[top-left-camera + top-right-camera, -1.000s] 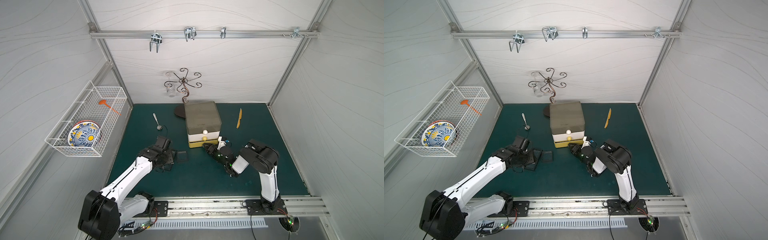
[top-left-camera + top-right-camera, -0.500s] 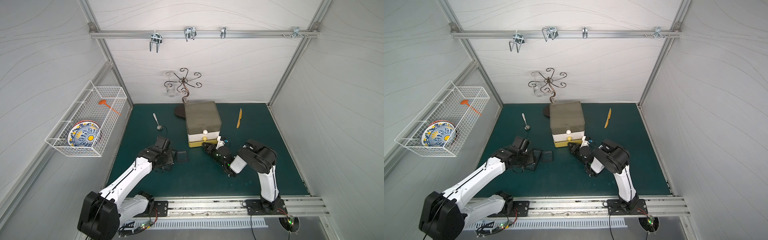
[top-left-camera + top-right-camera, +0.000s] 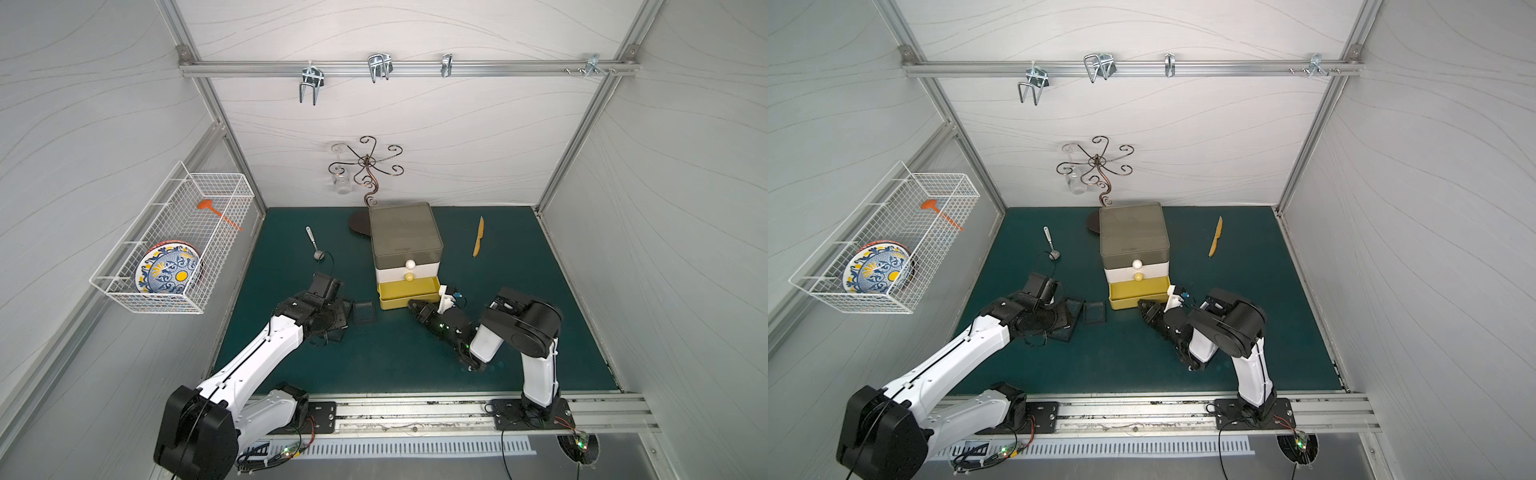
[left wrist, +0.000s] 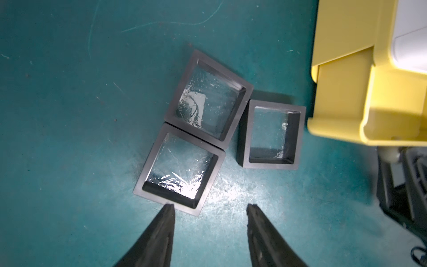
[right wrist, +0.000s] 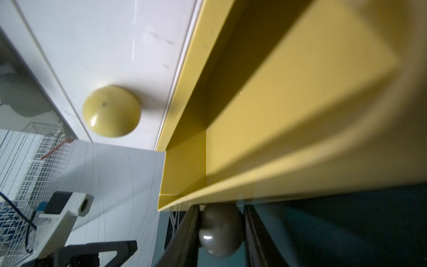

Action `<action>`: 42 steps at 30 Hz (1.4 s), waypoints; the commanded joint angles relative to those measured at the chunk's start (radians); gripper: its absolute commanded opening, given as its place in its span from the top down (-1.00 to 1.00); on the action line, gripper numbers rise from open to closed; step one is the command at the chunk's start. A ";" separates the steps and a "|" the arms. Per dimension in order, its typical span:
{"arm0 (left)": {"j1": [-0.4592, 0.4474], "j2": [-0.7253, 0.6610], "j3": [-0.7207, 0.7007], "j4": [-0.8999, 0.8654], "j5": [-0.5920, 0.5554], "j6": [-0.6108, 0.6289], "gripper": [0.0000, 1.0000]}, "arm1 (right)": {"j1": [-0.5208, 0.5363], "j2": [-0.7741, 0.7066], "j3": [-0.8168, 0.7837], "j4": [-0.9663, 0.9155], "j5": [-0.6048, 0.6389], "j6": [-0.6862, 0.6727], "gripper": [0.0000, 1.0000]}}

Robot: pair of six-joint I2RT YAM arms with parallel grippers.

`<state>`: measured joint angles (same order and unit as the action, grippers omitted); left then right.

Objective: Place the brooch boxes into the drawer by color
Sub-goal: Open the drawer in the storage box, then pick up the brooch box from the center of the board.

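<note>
The small boxy three-tier drawer chest point(image 3: 405, 232), olive-grey on top, white in the middle and yellow below, stands toward the back of the dark teal desk point(image 3: 374, 365). Its yellow bottom drawer point(image 3: 409, 286) stands pulled out toward the arms, while the two tiers above sit flush. The right fingers point(image 5: 184, 231) are narrowed around that drawer's grey-olive ball knob point(image 5: 220, 228), one on each side. One finger presses against the ball, and the other seems to touch it too, though the close, blurred wrist view leaves that edge unsure. Three flat square brooch boxes with black rims and glossy see-through windows lie flat on the desk, on the left arm's side of the open drawer. The nearest box point(image 4: 180, 171) and a second box point(image 4: 208, 94) meet along one edge. The third box point(image 4: 272, 134) lies just beside them, between the pair and the drawer's yellow corner. The left fingers point(image 4: 161, 231) are spread wide and hold nothing. They hover over the desk with one tip above the rim of the nearest box.
</note>
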<state>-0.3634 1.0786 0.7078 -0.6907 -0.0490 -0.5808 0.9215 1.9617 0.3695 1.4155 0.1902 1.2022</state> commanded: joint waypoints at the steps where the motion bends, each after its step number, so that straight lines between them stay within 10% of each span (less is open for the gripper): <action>1: 0.004 -0.022 -0.002 0.010 -0.014 -0.013 -0.08 | 0.044 -0.039 -0.058 -0.050 0.016 0.000 0.50; 18: 0.004 0.028 0.007 -0.038 -0.072 -0.055 -0.06 | 0.167 -0.200 -0.183 -0.166 0.058 -0.025 0.45; 24: 0.007 0.041 0.009 -0.089 -0.144 -0.088 -0.02 | 0.171 -0.339 -0.177 -0.276 0.055 -0.098 -0.28; 35: 0.085 0.099 -0.007 -0.054 -0.080 -0.113 -0.02 | 0.152 -0.989 -0.053 -1.021 0.086 -0.551 -0.47; 42: 0.145 0.113 -0.040 -0.021 -0.023 -0.106 -0.01 | 0.047 -1.157 -0.011 -1.217 0.010 -0.660 -0.49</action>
<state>-0.2317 1.1790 0.6750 -0.7483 -0.1047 -0.6853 1.0031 0.8169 0.3355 0.3637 0.2409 0.6323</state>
